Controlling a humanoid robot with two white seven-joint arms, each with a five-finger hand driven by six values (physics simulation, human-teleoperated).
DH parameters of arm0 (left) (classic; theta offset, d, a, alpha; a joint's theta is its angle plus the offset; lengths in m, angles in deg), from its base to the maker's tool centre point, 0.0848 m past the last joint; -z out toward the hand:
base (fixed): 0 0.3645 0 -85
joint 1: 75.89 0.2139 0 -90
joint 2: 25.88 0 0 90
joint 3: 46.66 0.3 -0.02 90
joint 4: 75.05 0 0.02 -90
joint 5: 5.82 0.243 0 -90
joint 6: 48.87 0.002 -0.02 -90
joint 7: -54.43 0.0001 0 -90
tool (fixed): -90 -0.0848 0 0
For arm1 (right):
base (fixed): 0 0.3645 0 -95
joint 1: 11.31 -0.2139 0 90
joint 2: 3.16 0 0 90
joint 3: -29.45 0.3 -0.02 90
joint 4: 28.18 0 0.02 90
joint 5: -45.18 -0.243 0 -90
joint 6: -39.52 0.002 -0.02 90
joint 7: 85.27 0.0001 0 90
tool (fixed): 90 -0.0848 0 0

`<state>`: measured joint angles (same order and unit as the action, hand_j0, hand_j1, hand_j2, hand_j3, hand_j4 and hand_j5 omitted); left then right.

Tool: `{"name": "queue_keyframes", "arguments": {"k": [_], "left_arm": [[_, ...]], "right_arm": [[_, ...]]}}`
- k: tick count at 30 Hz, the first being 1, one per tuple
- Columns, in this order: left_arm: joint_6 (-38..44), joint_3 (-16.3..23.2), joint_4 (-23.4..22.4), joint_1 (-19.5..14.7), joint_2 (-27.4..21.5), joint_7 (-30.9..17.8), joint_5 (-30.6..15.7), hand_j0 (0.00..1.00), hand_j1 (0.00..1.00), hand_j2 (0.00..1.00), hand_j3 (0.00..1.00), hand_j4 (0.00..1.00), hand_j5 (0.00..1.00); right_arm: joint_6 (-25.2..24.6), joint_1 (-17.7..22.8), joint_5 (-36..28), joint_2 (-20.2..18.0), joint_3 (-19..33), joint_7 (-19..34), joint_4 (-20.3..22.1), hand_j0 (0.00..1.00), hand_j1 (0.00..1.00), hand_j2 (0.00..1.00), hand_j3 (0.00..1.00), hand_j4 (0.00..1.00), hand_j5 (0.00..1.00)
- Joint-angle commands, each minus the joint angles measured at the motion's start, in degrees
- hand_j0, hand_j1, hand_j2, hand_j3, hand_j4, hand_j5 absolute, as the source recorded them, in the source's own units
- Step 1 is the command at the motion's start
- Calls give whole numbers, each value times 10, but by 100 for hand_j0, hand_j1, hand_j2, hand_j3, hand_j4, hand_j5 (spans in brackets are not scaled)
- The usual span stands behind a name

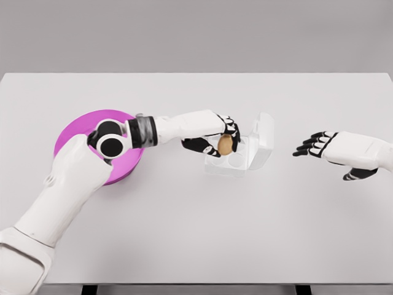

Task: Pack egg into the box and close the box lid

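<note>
Now my left hand pinches the small brown egg right over the clear plastic box with its lid up, so next I should lower it gently into a cup while my right hand waits, fingers spread

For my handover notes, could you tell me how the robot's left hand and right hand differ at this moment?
The left hand is shut on the egg over the clear box, whose lid stands open; the right hand holds nothing, fingers spread. The left hand reaches to the table's middle, while the right hand hovers apart, right of the box. Both are white with black fingers.
</note>
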<state>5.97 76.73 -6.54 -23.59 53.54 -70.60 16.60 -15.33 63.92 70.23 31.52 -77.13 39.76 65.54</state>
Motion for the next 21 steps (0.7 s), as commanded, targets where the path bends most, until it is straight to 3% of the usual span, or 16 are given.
{"name": "queue_keyframes", "arguments": {"k": [1, 4, 8, 13, 16, 21], "left_arm": [[2, -3, -14, 0, 7, 0, -4, 45, 45, 45, 45, 45, 45], [2, -3, -20, -1, 7, 0, -5, 46, 46, 46, 46, 46, 46], [2, -3, -31, -4, 11, 0, -5, 47, 47, 47, 47, 47, 47], [2, -3, -52, -6, 17, 0, -5, 48, 48, 48, 48, 48, 48], [2, -4, -57, -7, 18, 0, -4, 51, 51, 51, 51, 51, 51], [2, -5, -71, -12, 18, 0, -5, 69, 69, 69, 69, 69, 69]], "right_arm": [[-2, 1, -11, -8, 1, 0, 16, 100, 100, 100, 100, 100, 100], [-2, 4, -18, -10, 1, 0, 17, 100, 100, 100, 100, 100, 100], [-2, 18, -23, -66, 11, 0, 14, 100, 100, 100, 100, 100, 100], [-2, 25, -36, -65, 17, 0, 29, 100, 100, 100, 100, 100, 100], [-2, 21, -39, -61, 19, 0, 10, 100, 100, 100, 100, 100, 100], [-2, 22, -40, -57, 16, 0, 22, 100, 100, 100, 100, 100, 100]]}}
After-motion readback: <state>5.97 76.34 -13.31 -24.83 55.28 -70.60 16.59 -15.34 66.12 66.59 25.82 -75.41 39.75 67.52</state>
